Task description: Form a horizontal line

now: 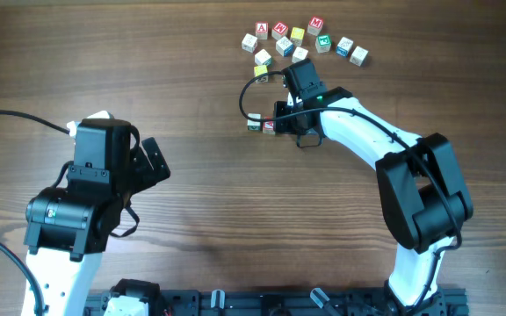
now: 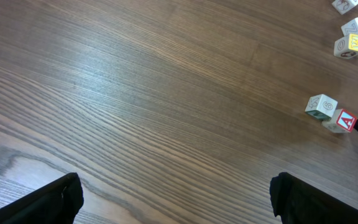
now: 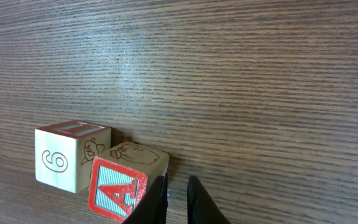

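The brown wooden worktop (image 1: 235,219) carries everything. The left claw (image 2: 173,208) is released, wide. The right wrist view shows the right claw (image 3: 178,199) clenched on nothing, just right of the pale red-letter wooden cube (image 3: 120,186), which sits beside the pale green-marked cube (image 3: 61,162). The small yellow cube (image 1: 261,72) lies farther away, near the other letter cubes (image 1: 297,39).

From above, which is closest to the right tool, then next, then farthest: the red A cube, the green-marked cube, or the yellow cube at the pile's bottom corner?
1. Pale wooden cube with a red A: beside the tip of the right tool.
2. Pale wooden cube with green marks: just past the A cube.
3. Yellow wooden cube: up by the pile, well apart.
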`<state>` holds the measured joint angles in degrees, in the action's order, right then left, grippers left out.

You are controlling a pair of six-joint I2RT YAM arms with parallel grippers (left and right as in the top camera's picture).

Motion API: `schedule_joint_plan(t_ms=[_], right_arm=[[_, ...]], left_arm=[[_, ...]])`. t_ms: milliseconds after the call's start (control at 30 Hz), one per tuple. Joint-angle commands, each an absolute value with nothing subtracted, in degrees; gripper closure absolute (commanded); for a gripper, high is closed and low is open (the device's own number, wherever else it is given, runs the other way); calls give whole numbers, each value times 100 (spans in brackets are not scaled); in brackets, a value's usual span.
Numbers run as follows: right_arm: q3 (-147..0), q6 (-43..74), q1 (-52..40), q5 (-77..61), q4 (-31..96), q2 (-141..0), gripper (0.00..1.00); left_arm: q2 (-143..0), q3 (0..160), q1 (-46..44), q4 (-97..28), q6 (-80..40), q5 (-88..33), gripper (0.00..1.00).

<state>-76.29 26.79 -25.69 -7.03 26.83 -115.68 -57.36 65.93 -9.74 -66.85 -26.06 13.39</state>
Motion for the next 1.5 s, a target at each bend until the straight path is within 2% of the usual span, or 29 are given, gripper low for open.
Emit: schedule_joint_plan(t_ms=[0, 267, 367, 433, 600, 833, 1467], right_arm=[[-7599, 2714, -2580, -611, 2598, -11666, 87], [-7599, 2709, -2580, -777, 2467, -11666, 88], [-7612, 2720, -2550, -692, 2473, -11644, 95], [-7616, 2722, -2418, -692, 2545, -11415, 96], [-7614, 2958, -2263, -325, 3205, -11306, 96], [-7603, 3013, -2512, -1372, 3959, -11308, 96], [-7603, 3000, -2683, -1706, 3629, -11332, 95]], left_arm=[[-5717, 6589, -947, -6674, -2661, 1306, 0], [-5717, 6589, -947, -6674, -2661, 1306, 0], [-5717, 6589, -947, -6674, -2661, 1306, 0], [-5717, 6589, -947, -6674, -2661, 1306, 0], [-5717, 6589, -947, -6674, -2661, 1306, 0], [-5717, 6589, -947, -6674, -2661, 1306, 0], [-5717, 6589, -947, -6674, -2661, 1306, 0]])
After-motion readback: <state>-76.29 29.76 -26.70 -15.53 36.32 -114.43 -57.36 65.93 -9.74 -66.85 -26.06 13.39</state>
